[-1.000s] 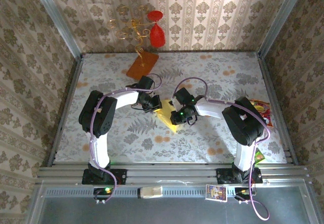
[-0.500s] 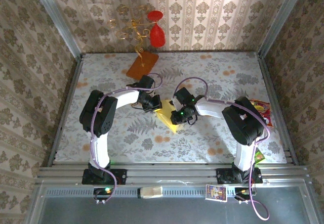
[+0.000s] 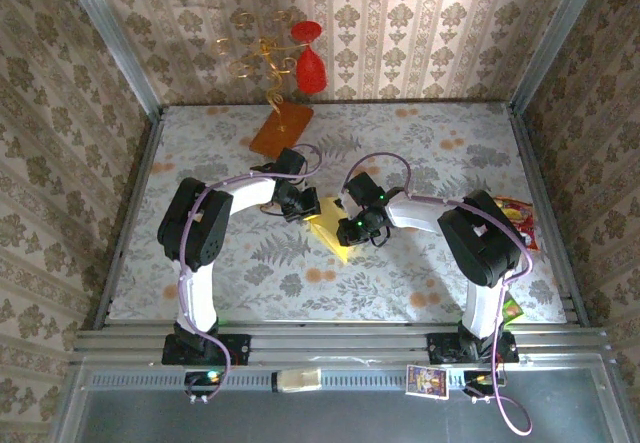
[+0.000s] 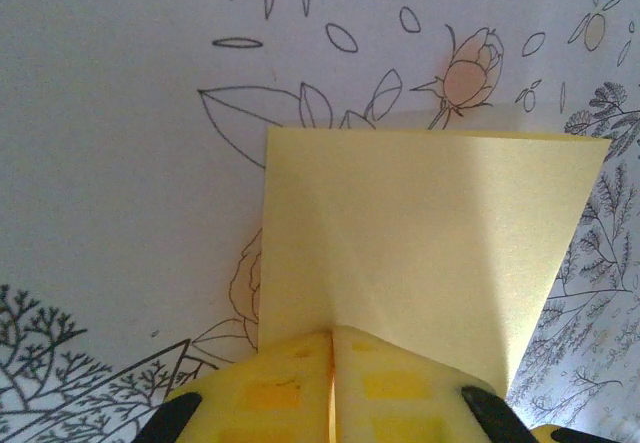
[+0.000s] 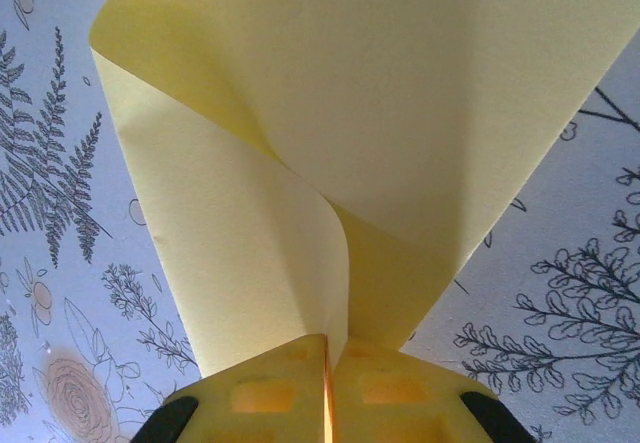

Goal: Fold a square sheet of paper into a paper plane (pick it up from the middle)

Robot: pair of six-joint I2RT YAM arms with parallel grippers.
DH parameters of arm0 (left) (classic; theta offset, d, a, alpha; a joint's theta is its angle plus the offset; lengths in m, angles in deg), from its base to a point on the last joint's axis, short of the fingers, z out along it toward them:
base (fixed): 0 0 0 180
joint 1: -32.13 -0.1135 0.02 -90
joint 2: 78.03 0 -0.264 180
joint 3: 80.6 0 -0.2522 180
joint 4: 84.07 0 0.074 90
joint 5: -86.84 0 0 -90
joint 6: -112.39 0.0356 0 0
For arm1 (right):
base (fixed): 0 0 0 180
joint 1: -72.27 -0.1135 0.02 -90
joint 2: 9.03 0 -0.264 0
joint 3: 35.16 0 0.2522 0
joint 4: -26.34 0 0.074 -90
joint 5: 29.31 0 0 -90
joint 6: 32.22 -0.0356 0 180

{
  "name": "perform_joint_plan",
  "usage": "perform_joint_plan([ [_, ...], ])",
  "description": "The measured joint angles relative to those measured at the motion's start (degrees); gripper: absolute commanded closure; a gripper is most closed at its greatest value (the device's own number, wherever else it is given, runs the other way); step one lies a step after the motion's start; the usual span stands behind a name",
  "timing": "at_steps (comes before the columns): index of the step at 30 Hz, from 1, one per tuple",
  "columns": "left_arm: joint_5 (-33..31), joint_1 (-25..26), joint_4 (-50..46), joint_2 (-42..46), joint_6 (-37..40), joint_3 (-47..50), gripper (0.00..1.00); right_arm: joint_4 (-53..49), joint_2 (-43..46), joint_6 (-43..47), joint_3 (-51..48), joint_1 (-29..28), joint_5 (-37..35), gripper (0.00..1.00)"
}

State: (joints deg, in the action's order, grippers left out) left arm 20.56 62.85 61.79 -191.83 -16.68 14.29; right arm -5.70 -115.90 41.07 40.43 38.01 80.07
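The square sheet of paper (image 3: 331,231) is pale yellow and hangs just above the flowered cloth at the table's middle, pinched from both sides. My left gripper (image 3: 304,210) is shut on its left edge; in the left wrist view the sheet (image 4: 430,243) spreads flat beyond the closed yellow fingertips (image 4: 270,393). My right gripper (image 3: 350,228) is shut on the opposite side, where the paper (image 5: 330,143) curls into a loose twisted fold rising from the closed fingertips (image 5: 400,393). No paper plane shape shows.
An orange-brown slab (image 3: 281,128) carrying a gold wire stand with red pieces (image 3: 311,68) sits at the back left. Colourful packets (image 3: 517,218) lie at the right edge. Metal rails (image 3: 340,341) run along the near side.
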Motion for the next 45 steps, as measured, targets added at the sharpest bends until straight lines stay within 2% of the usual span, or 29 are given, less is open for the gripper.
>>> perform_joint_plan([
  [8, 0.00, 0.00, -0.02, 0.00, 0.17, -0.09, 0.89, -0.37, -0.44, 0.02, 0.37, 0.02, -0.07, 0.88],
  [13, -0.04, -0.02, 0.24, 0.76, -0.35, -0.13, 0.81, -1.25, -0.92, 0.00, 1.16, 0.04, -0.07, 0.88],
  [18, -0.72, 0.11, 2.71, 6.62, -4.09, 1.66, 0.78, -1.51, -1.46, 0.00, 1.88, 0.04, -0.04, 0.88],
  [23, -1.01, 1.84, 8.09, 12.00, -9.16, 6.56, 0.85, -1.57, -1.68, 0.00, 2.21, 0.04, -0.07, 0.88],
  [29, 0.31, 5.18, 10.91, 12.55, -13.86, 13.64, 0.91, -1.62, -1.75, 0.00, 2.25, 0.04, -0.07, 0.88],
  [45, 1.53, 6.82, 11.89, 12.83, -15.37, 16.20, 0.95, -1.66, -2.14, 0.00, 2.73, 0.04, -0.02, 0.88],
])
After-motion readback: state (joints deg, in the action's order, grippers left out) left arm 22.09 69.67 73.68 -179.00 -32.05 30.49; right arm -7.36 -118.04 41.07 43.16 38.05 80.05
